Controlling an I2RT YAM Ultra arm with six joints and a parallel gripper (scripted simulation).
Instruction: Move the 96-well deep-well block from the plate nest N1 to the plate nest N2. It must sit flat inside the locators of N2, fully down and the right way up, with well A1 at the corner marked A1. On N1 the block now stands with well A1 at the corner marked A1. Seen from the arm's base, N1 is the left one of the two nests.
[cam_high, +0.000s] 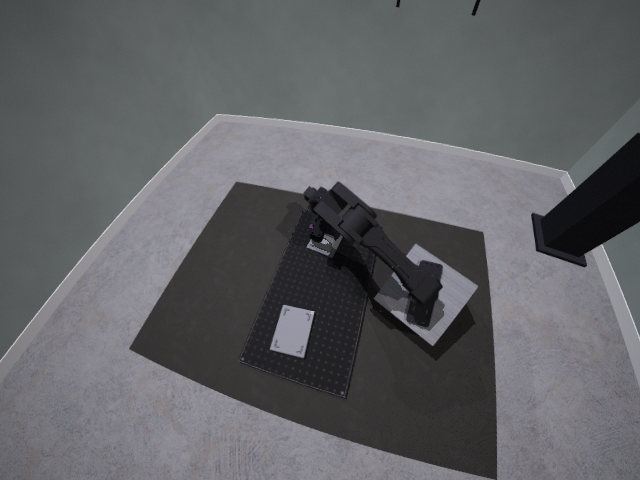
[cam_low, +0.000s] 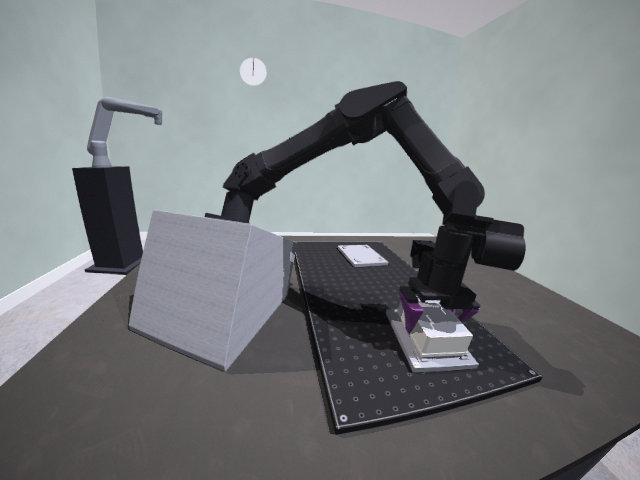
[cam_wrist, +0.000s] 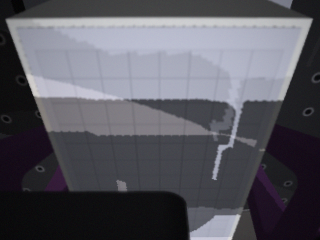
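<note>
The white deep-well block (cam_low: 439, 333) is on or just above the grey nest N2 (cam_low: 442, 356) at the near end of the black perforated plate. My gripper (cam_low: 439, 310), with purple fingers, is shut on the block's far end from above. The block looks just above or on the nest; I cannot tell which. In the wrist view the block's gridded top (cam_wrist: 160, 125) fills the frame, with purple fingers at both lower sides. In the overhead view the gripper (cam_high: 316, 238) and arm hide most of the block. The nest N1 (cam_high: 292, 331) is a bare light plate with corner locators; it also shows in the side view (cam_low: 362, 255).
A large grey wedge-shaped block (cam_low: 206, 289) carries the arm's base, left of the perforated plate (cam_low: 392, 330). A black pedestal (cam_low: 107, 217) with a small grey arm stands at the far left, off the dark mat.
</note>
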